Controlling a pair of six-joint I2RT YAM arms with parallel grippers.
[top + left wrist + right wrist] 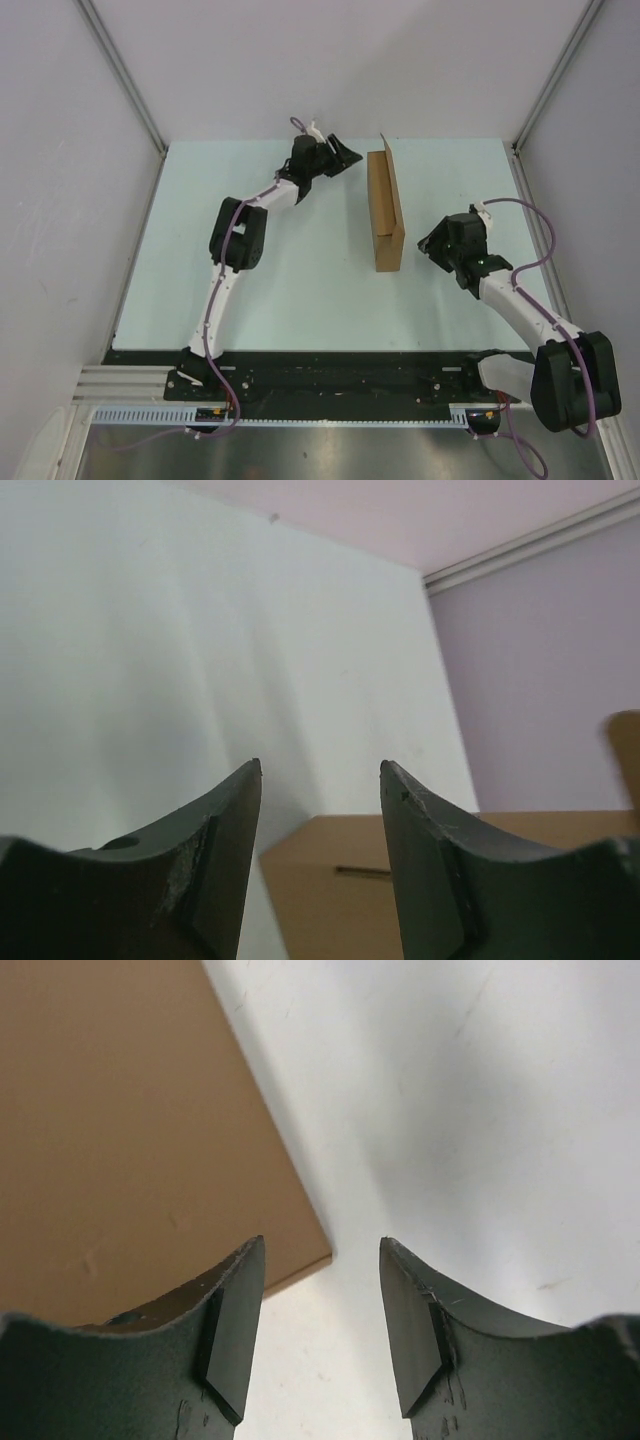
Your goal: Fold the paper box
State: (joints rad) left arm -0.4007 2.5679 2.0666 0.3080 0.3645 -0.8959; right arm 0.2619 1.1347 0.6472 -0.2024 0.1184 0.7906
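1. Left wrist view: the left claw [320,765] stands partly open, its fingers apart with part of the box and the table [200,630] showing between them, and it holds nothing
2. Right wrist view shows the same for the right claw [322,1242]: partly open and empty, with a corner of the box and bare table in the gap
3. Outward from the claws, the paper box [386,222] sits mid-table between them in the top external view. The left claw is near the box's far end and the right claw just beside its near end, and neither appears to touch it
4. Done, as I judge it: the box is not a flat sheet but a narrow folded body with one broad panel standing upright
5. Left to do, as I judge it: that upright panel looks like a lid to be brought down. Whether the flaps are tucked in I cannot tell
6. Count: one paper box, two claws, one table
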